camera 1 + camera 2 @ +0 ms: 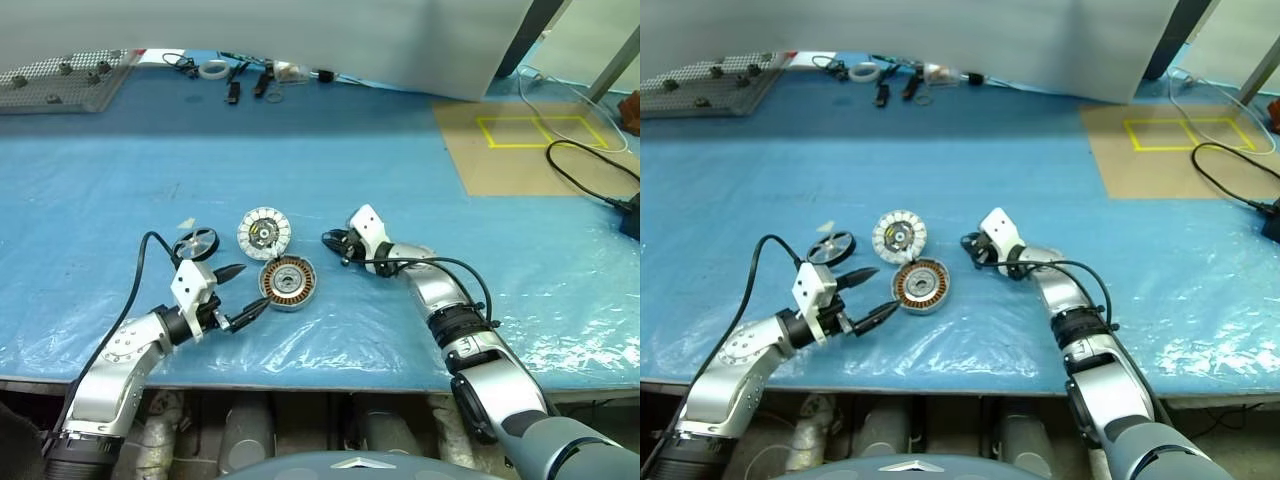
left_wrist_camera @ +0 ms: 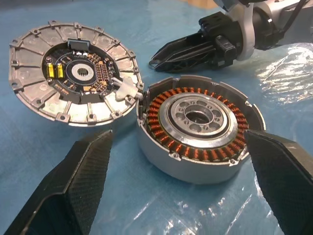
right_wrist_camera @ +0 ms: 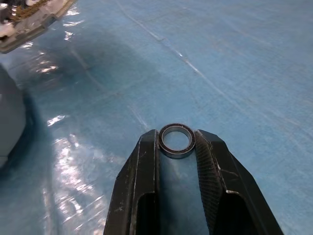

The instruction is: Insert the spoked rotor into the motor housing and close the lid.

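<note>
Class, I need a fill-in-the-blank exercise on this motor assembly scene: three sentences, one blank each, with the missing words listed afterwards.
1. The right gripper is shut on a small metal ____.
2. The motor housing shows a ring of ____-coloured windings around its central hole.
3. The spoked rotor lies on the blue table, and the left gripper has its fingers ____.

Missing words: ring; copper; open
</note>
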